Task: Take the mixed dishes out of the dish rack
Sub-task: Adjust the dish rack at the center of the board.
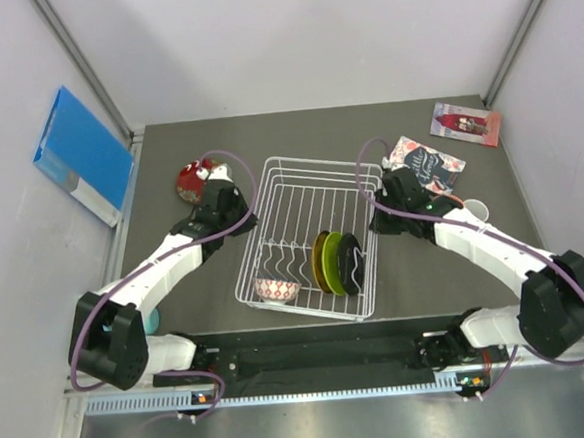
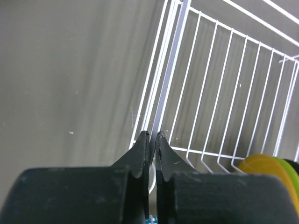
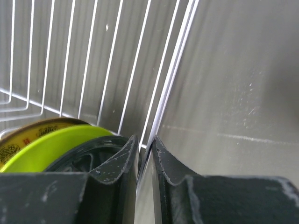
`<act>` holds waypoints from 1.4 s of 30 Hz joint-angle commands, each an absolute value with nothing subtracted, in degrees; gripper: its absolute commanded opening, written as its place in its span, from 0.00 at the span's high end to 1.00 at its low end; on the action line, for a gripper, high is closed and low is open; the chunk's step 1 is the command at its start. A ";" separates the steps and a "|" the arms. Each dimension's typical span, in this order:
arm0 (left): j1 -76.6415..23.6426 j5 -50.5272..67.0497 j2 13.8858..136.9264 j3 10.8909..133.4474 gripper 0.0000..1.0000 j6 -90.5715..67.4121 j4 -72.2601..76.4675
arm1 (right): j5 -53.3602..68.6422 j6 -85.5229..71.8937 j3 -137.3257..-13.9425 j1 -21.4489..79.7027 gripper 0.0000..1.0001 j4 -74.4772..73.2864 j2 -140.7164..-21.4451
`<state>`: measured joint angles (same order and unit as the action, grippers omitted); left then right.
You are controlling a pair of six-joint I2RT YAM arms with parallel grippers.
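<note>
The left tool [image 1: 243,212] is pinching shut on the left rim wire of the white wire dish rack [image 1: 318,160], its dark fingers [image 2: 140,154] meeting around the thin wire in the left wrist view. The right tool [image 1: 379,216] is clamping the opposite rim likewise, the wire running into the narrow slit between its fingers [image 3: 119,158]. The rack is sitting midway across the dark grey bench [image 1: 426,270], its long axis running far to near. The dishes inside are crowding its near end: an amber plate [image 1: 320,262], a lime-green plate [image 1: 334,263] and a black plate [image 1: 349,263] are standing on edge side by side in the slots, faces turned left and right, and a small patterned bowl [image 1: 276,288] is lying in the near-left corner. From both tools the load is lying inward and toward the arm bases; the black plate is sitting nearest the right tool, the bowl nearest the left. With both tools busy on the rim, neither is gripping a dish, so the step in hand is looking like steadying or shifting the rack rather than lifting tableware.
</note>
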<state>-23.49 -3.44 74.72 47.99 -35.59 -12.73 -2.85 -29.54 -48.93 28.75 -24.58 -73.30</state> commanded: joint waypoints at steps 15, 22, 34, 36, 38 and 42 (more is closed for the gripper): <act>-27.25 -1.14 80.76 53.08 1.00 -38.41 -9.32 | -4.31 -27.33 -68.82 24.88 1.00 -22.68 -85.86; -29.00 -0.70 85.87 57.30 1.00 -38.76 -8.88 | -3.43 -27.07 -66.54 22.24 1.00 -21.01 -88.15; -31.82 -4.13 83.41 57.66 0.53 -38.76 -9.93 | -7.55 -26.54 -68.81 21.97 0.58 -23.11 -87.80; -31.90 -4.57 82.44 57.74 0.32 -38.67 -10.46 | -7.82 -26.46 -68.99 21.97 0.50 -23.55 -87.63; -31.82 -5.70 81.74 58.18 0.26 -38.41 -11.51 | -8.00 -26.54 -69.52 22.06 0.47 -24.87 -87.19; -31.90 -9.48 80.42 59.15 0.12 -38.06 -13.35 | -9.58 -26.63 -69.96 22.06 0.44 -26.01 -85.61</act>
<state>-31.94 -6.39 84.18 56.45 -38.02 -12.12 -7.68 -26.22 -66.78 21.63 -26.50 -88.62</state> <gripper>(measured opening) 0.839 0.552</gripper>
